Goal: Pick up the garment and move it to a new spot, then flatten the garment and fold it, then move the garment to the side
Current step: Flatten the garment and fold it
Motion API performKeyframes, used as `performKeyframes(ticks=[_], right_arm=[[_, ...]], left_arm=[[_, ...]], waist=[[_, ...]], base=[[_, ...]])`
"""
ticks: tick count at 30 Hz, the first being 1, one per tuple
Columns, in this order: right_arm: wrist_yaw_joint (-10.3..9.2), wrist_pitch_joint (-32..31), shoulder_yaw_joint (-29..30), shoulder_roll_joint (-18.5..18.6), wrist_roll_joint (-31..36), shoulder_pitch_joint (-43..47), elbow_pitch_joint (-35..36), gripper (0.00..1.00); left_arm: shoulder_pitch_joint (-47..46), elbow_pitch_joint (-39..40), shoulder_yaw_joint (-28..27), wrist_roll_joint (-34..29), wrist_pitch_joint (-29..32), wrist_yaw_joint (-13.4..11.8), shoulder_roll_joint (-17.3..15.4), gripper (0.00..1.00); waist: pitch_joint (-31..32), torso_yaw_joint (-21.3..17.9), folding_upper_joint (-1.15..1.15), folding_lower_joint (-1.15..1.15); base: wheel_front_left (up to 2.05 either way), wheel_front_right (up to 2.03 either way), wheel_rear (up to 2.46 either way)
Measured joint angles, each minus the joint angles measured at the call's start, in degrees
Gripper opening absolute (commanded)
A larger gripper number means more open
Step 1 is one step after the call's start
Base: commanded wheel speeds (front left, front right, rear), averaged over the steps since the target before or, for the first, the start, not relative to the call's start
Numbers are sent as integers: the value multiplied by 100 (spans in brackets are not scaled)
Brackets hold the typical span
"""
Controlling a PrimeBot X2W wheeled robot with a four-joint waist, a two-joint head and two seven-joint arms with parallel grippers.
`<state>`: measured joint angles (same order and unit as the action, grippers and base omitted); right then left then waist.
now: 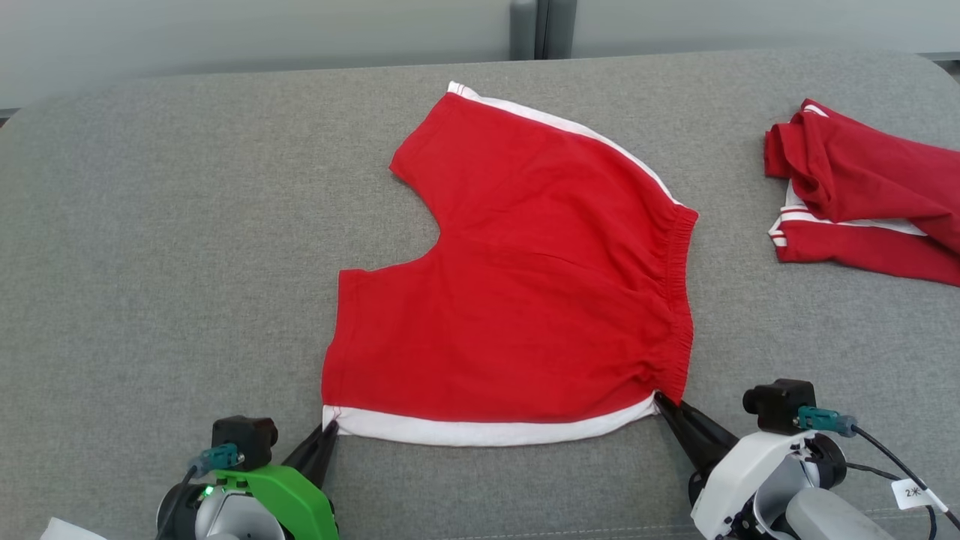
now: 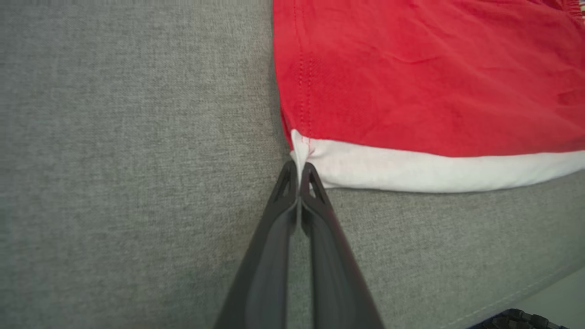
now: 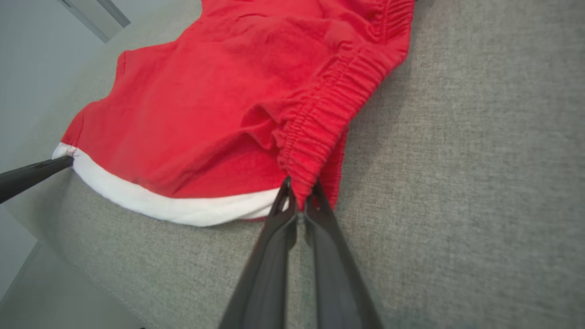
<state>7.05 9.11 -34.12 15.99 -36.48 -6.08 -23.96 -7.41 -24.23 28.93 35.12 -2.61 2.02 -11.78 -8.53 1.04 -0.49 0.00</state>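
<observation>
Left gripper (image 1: pixel 330 429) nipping shorts (image 1: pixel 517 285) by hem corner, open counter (image 1: pixel 150 262) to its left, right gripper (image 1: pixel 661 401) clamped on waistband end, red pile (image 1: pixel 862 187) to its right.

Left gripper (image 1: pixel 330 429), lower left, and right gripper (image 1: pixel 660 401), lower right: both low, fingers angled forward and inward, jaws pinched together, each clamping one near corner of the garment (image 1: pixel 525 300).

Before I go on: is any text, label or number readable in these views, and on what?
"2", then a character too small to read: white tag on the black cable, lower right of the head view.
No print readable on the red shorts or the other red garment.
</observation>
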Motion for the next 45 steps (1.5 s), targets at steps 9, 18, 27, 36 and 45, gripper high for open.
performKeyframes(ticks=[9,18,27,36,45], right_arm=[[1,127,-178,255,-134,4,92,0],[1,153,-814,825,-84,250,494,0],[2,291,-806,969,-308,332,815,0],[2,301,-1094,1270,-617,549,1161,0],[2,357,-943,1305,-970,551,1440,0]], left_arm=[[4,245,-78,64,-210,164,-41,0],[131,497,-57,104,-281,293,-242,0],[504,924,-147,261,-345,305,-517,0],[756,1322,-103,263,-114,310,-772,0],[765,1912,-293,524,-47,303,-740,0]], waist=[[20,19,0,0],[78,31,0,0],[195,-78,0,0],[323,-132,0,0],[397,-194,0,0]], base=[[0,0,0],[0,0,0],[0,0,0],[0,0,0],[0,0,0]])
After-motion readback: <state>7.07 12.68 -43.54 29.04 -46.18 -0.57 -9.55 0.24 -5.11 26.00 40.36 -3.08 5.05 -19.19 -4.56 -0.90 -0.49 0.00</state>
